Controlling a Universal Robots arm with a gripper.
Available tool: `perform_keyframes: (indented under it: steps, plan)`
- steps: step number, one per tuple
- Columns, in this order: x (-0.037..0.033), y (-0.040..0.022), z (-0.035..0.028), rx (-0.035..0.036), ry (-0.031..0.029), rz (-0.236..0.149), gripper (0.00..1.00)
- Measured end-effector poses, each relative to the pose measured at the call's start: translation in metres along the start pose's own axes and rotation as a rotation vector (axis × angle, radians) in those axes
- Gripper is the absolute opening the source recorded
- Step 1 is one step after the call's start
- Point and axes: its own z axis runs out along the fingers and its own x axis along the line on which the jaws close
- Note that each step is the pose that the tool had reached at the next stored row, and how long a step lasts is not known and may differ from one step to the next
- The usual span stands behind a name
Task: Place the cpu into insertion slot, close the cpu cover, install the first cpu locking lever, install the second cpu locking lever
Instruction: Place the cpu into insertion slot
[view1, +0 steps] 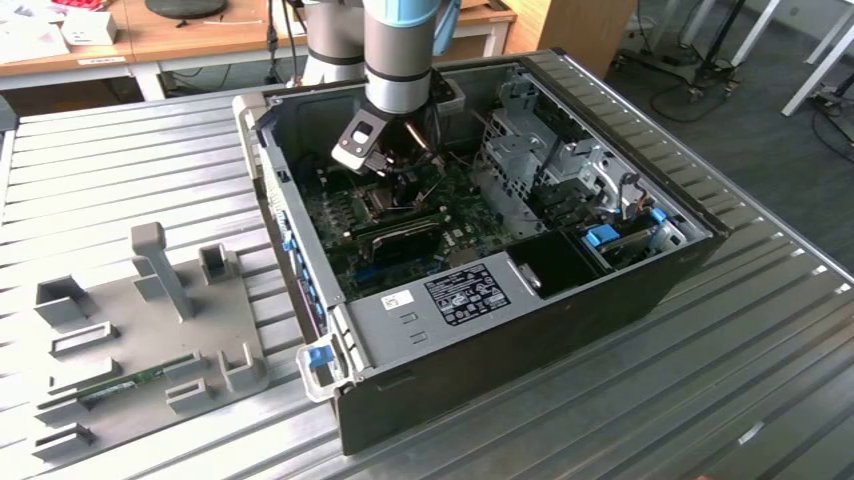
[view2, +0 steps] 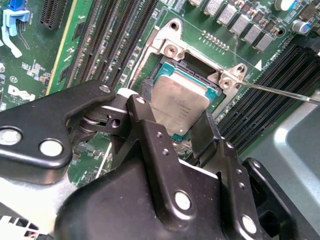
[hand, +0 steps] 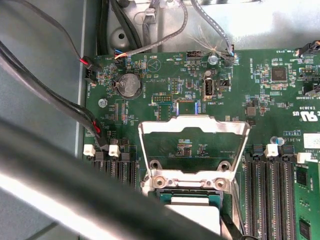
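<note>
Plainly, the black two-fingered gripper (view2: 172, 118) is clenched on the small flat square cpu with its dull grey metal top (view2: 180, 100). In the second wrist view one black finger lies against each of two opposite edges of the chip. The cpu sits over, and looks at least partly down in, the small square insertion slot with its dark walls and silvery rim (view2: 185, 67), on the green circuit board (hand: 165, 105). Whether it is fully seated I cannot tell.

In the exterior view this work is in the upper middle of the frame, inside the open black computer case (view1: 641, 290), with the arm reaching down from the top edge. In the first wrist view the thin silvery square-framed cpu cover (hand: 195, 126) stands swung open beyond the slot, the board showing through its window. A thin silvery wire lever (view2: 280, 92) juts free beside the slot, unlatched.

As a judgement, the cpu is light, stiff and thin, and its metal top is smooth enough to slide under a loose pinch. The fragile side is likely underneath, facing the slot's contacts, so it wants no sideways drag or hard pressing. The bare opposite edges, where the fingers are, seem the right hold, with the chip kept level.
</note>
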Motion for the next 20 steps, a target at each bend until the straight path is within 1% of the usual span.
perform_keyframes:
  steps: [3, 4, 5, 7, 20]
  plan:
    - [0.0000, 0.0000, 0.0001, -0.0001, 0.0001, 0.000, 0.54]
    - [0.0003, 0.0002, 0.0007, -0.0015, 0.0018, 0.000, 0.55]
    - [0.0003, 0.0002, 0.0007, -0.0011, 0.0016, 0.000, 0.61]
    - [0.0000, 0.0000, 0.0001, -0.0001, 0.0001, 0.000, 0.61]
    - [0.0001, 0.0001, -0.0008, -0.0001, 0.0002, 0.000, 0.61]
